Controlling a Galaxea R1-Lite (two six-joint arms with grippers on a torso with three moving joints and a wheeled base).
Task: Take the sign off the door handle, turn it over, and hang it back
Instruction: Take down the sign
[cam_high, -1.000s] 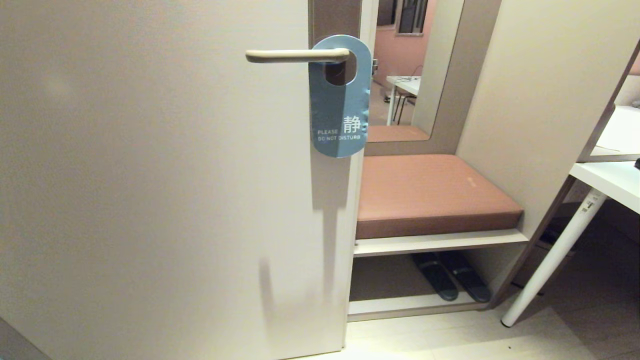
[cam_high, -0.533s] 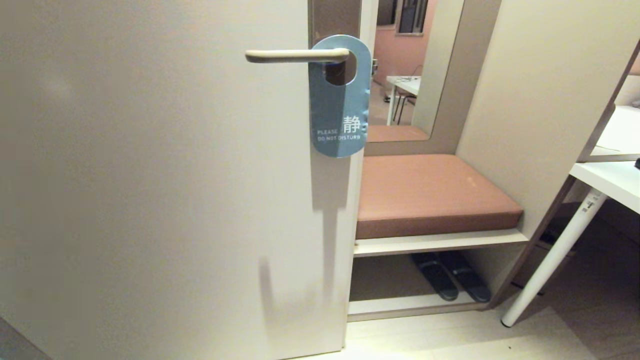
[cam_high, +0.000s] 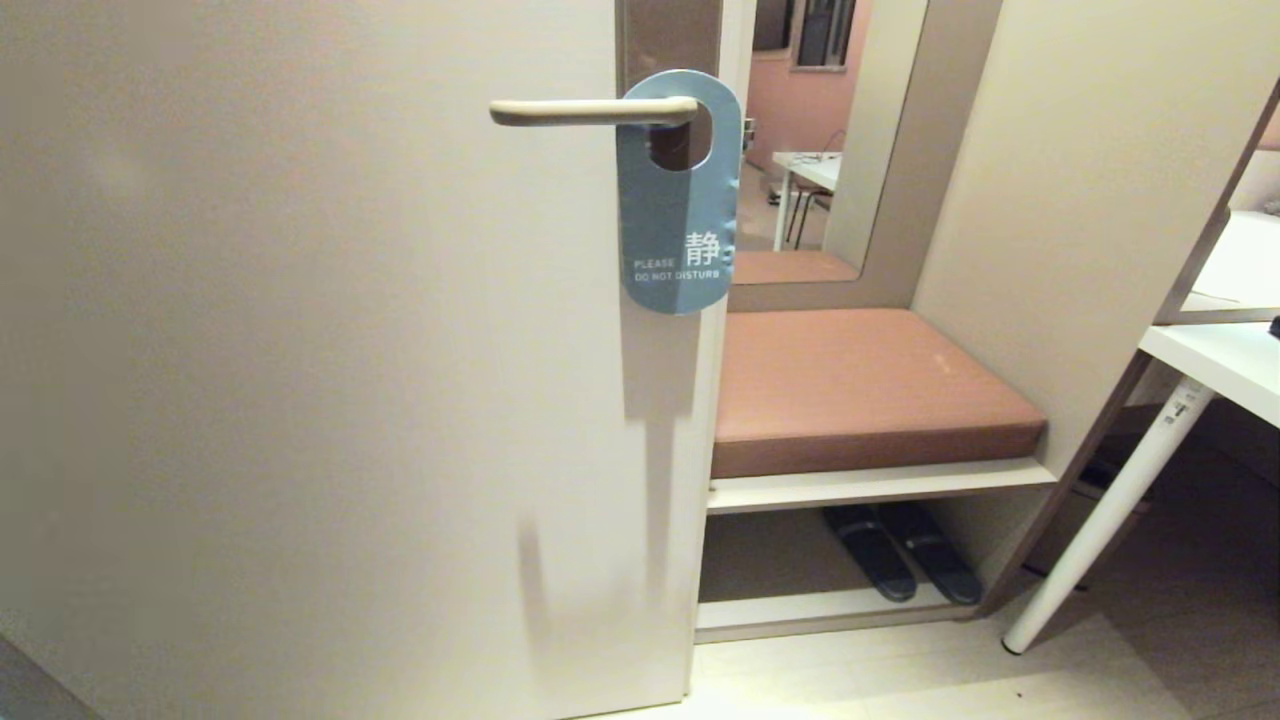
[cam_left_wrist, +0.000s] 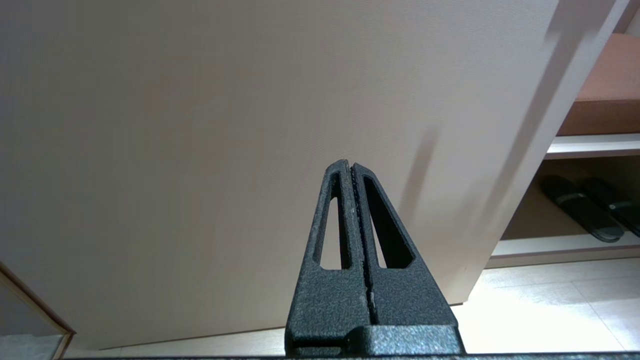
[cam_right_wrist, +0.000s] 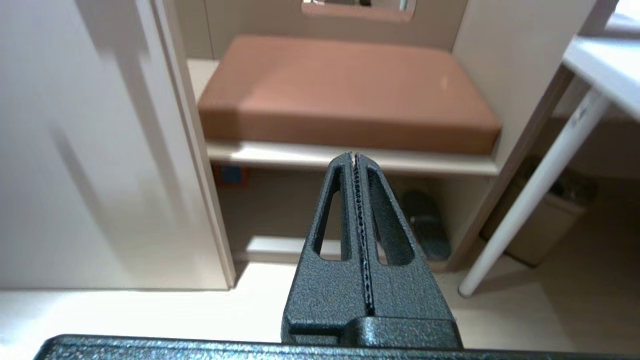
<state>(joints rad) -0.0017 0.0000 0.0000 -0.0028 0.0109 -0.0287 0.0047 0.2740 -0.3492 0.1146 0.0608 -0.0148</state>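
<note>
Sign (cam_high: 679, 200) hangs blue face out on the handle (cam_high: 590, 111), threaded through its round hole near the backplate end, its lower half dangling flat against the door (cam_high: 300, 350) right at the door's edge. It reads "PLEASE DO NOT DISTURB" in white near the bottom.

I judge it a thin, light card: stiff enough to keep its shape, yet easy to bend or crease if I pinch hard or pull at an angle. Its faces look smooth, perhaps coated, so it may slide between my pads. The rounded lower end hangs free of the handle and is the place I would take it, gripping across the flat faces by an edge, then drawing it along the lever toward the free tip so the hole clears. Pulling straight out risks tearing the narrow ring of card around the hole.

The handle is a slim, smooth cream lever, level, on a tall brownish-grey plate. The door is matt pale beige. Beside it sits a padded brown bench cushion (cam_high: 860, 385) on a pale shelf, with dark slippers (cam_high: 900, 565) underneath, and a white desk (cam_high: 1225, 365) with a slanted leg stands to the right.

My left hand (cam_left_wrist: 351, 166) is clenched on nothing, low before the door. My right hand (cam_right_wrist: 355, 158) is likewise clenched and empty, pointing toward the shelf under the cushion, well below the sign. Neither shows in the head view.
</note>
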